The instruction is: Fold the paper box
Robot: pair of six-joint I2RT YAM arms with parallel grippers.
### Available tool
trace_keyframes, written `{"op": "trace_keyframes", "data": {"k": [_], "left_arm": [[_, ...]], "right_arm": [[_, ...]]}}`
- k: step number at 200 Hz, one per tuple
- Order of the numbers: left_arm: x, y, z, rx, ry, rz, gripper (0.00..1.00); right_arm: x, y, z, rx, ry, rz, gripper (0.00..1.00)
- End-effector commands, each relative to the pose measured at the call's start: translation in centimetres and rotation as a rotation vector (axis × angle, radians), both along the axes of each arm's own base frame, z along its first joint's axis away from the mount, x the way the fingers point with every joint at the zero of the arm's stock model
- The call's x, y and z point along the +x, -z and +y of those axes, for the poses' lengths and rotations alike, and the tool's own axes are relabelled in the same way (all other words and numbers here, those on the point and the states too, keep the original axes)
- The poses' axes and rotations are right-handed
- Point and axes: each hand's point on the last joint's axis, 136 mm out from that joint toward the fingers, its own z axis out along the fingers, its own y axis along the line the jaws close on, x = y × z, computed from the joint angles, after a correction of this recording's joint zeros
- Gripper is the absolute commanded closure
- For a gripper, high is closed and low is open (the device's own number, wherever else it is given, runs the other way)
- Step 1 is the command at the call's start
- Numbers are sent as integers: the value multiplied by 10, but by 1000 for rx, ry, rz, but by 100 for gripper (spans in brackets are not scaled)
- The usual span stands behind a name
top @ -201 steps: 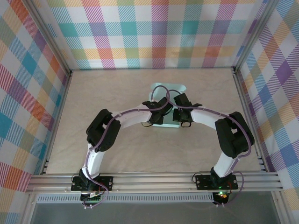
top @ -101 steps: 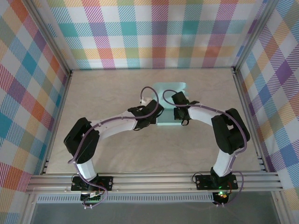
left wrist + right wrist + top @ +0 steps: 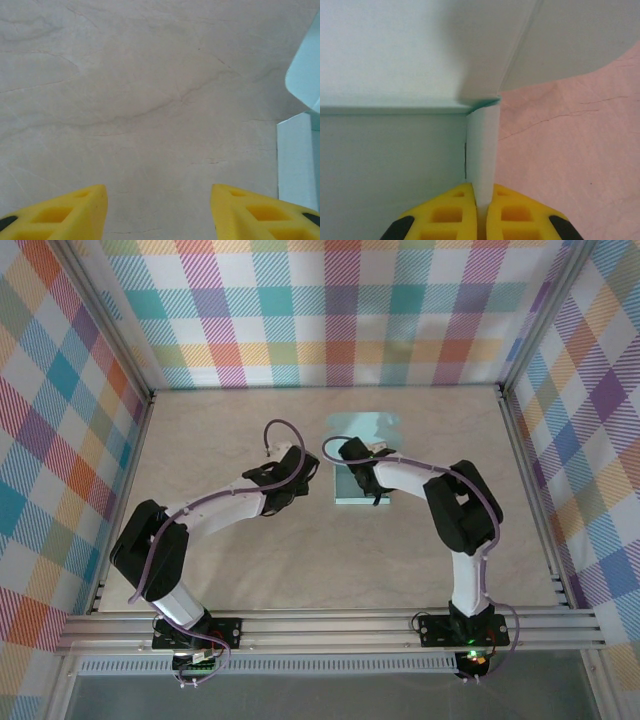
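Hovers the left gripper (image 3: 157, 212) over bare table (image 3: 210, 440), yellow fingers (image 3: 75, 210) spread wide with nothing between, just left of the paper box (image 3: 348, 496). Has that pale mint box sitting a little right of the table's middle, a rounded flap lying open on its far side. Pinches one thin upright wall of the box with the right gripper (image 3: 480, 200), clamped tight on the card edge.

Matt thin-card paper box (image 3: 395, 50), smooth stone-look table (image 3: 150, 100), matt yellow plastic right gripper (image 3: 481, 194), metal rail (image 3: 330, 625)
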Motion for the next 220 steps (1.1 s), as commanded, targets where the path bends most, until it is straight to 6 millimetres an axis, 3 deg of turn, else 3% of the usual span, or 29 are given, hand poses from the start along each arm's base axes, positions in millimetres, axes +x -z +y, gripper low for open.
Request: {"op": "trace_keyframes", "data": {"k": [1,31,49,82,99,176,204,220], "left_arm": [[3,-11,3,-45,-5,-32,44],[5,-8,6,-56,-7,-25,44],[6,-8,4,-68,1,-26,43],[4,-9,0,-83,21,-19,43],[6,-10,-3,-80,41,-17,42],[10,-11,-6,-65,60,-19,41],[16,-15,-10,-84,68,-41,41],[21,-18,-12,-111,80,-52,36]], "right_arm": [[-24,14,-28,-207,22,108,100],[-24,13,-27,-182,26,100,100],[-22,12,-17,-90,10,90,99],[-17,5,2,73,-15,58,85],[-13,-2,7,111,-19,31,83],[-10,-16,10,178,-24,-11,68],[-10,-24,10,206,-29,-29,57],[-10,-31,11,225,-48,-41,53]]}}
